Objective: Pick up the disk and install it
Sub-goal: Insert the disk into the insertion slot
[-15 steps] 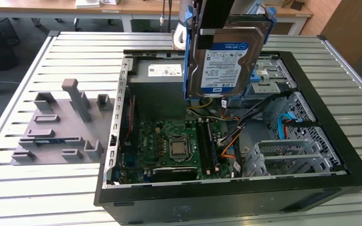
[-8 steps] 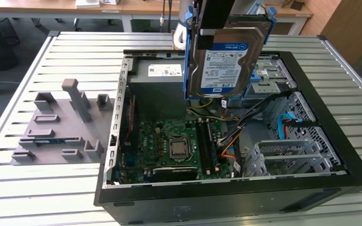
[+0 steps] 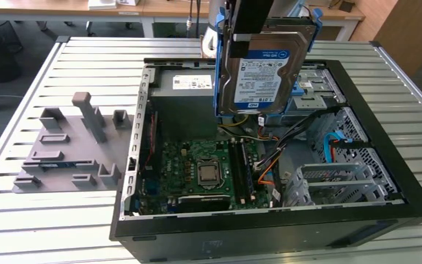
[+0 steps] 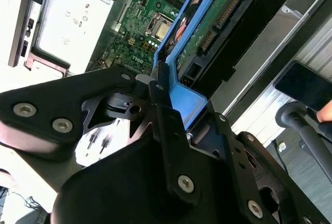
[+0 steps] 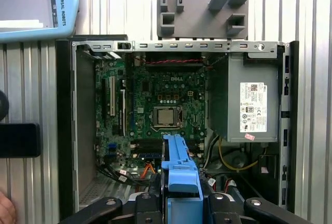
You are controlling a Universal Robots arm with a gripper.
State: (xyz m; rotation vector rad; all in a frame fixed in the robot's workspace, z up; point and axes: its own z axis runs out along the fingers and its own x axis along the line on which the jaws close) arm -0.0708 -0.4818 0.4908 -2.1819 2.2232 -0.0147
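the black hand (image 5: 180, 185) is clamped on the blue-framed flat silver metal disk (image 3: 259, 71), upright above the open black computer case (image 3: 270, 236); best carried square, i judge, clear of its loose cables (image 3: 296, 133).

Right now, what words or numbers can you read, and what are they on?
White-and-blue label on the disk, held by the gripper: print too small to read surely.
White sticker on the power supply box: too small to read.
White lettering on the motherboard: DELL.
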